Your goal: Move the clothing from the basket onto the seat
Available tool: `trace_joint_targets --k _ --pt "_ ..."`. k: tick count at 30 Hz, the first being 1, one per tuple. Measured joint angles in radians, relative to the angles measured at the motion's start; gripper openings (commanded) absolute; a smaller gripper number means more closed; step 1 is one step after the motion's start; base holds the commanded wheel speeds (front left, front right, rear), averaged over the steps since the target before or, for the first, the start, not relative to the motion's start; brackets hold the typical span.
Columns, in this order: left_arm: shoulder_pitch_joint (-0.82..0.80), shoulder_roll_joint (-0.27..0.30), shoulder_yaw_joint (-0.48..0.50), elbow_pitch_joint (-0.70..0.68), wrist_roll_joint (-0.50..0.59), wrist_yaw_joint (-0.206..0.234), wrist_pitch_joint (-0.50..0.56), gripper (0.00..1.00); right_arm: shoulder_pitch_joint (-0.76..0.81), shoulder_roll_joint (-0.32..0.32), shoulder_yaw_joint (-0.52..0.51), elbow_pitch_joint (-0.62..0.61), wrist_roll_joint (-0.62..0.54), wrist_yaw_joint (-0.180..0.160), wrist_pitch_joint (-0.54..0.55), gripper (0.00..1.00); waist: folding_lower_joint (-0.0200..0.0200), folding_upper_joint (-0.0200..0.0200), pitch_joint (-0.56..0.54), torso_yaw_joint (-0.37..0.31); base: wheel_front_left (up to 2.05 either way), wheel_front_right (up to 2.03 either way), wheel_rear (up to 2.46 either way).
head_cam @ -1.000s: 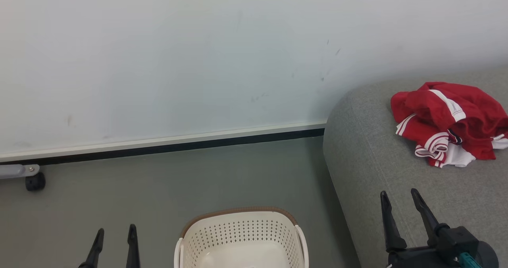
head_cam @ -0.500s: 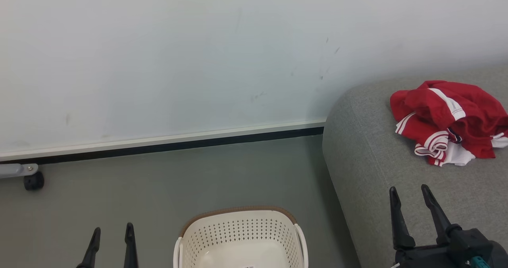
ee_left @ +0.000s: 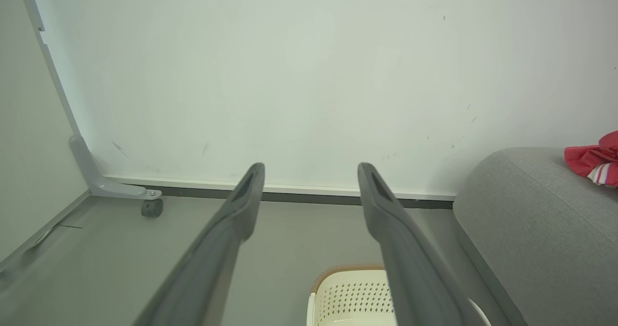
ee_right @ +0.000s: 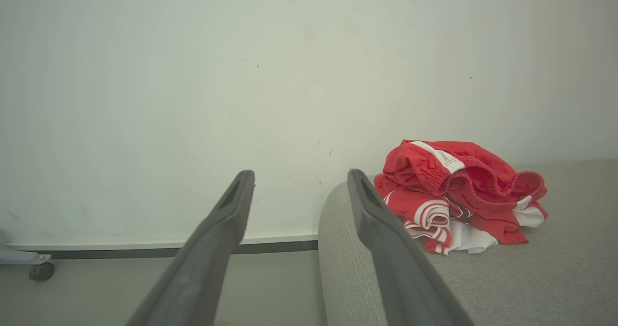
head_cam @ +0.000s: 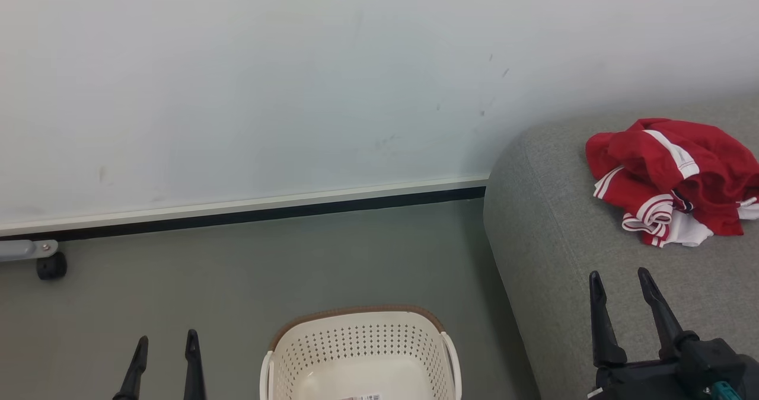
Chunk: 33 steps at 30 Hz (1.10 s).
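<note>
Pale wall (head_cam: 237,92) backs the whole scene, with a dark skirting strip where it meets the grey floor (head_cam: 296,258).

The seat (head_cam: 563,240) comes next in size. I see its rounded end on the right, running back to the wall. On the floor just beside that end stands the basket (head_cam: 356,312). The part of its bottom I can see is bare apart from a barcode sticker (head_cam: 363,396), and its near side is cut off by the edge of the head view.

The clothing (head_cam: 670,175) lies in a crumpled red-and-white heap on the seat, set in from the rounded end and toward the back edge.

My right gripper (head_cam: 619,274) hangs over the seat's front part, well short of the heap, released and holding nothing. My left gripper (head_cam: 166,338) is over the floor left of the basket, fingers likewise spread and empty. A small caster (head_cam: 51,265) sits by the skirting.

I judge the transfer is essentially done. Next I would tilt the head down to check the basket's hidden near side. If a garment is there I'd reach in, and if not I'd park both arms.
</note>
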<state>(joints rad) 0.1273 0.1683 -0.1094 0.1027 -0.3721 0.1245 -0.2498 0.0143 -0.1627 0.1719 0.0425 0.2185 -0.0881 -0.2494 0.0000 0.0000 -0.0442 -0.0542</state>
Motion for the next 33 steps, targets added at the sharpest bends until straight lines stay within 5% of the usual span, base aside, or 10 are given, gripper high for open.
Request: trace_joint_targets --k 8,9,18,33 --pt "0.000 -0.001 0.002 -0.001 0.007 0.000 0.000 1.00 0.001 0.000 -0.002 -0.003 -0.003 -0.001 0.000 1.00 0.0000 0.0000 0.004 0.005 0.00 0.00 0.00" --pt "0.000 -0.001 0.002 -0.001 0.010 0.000 0.000 0.00 0.001 0.000 -0.003 -0.003 -0.003 -0.001 0.000 0.00 0.0000 0.0000 0.005 0.006 0.00 0.00 0.00" --pt "0.024 -0.027 -0.004 0.062 -0.001 -0.003 0.012 0.00 0.040 0.023 0.002 0.065 0.004 0.002 0.009 0.00 0.0000 0.0000 0.006 0.008 0.00 0.00 0.00" --pt "0.000 -0.042 0.030 0.082 -0.189 -0.041 0.068 0.00 0.030 0.036 -0.048 0.096 0.219 0.033 0.065 0.00 0.0000 0.0000 0.013 0.016 0.00 0.00 0.00"
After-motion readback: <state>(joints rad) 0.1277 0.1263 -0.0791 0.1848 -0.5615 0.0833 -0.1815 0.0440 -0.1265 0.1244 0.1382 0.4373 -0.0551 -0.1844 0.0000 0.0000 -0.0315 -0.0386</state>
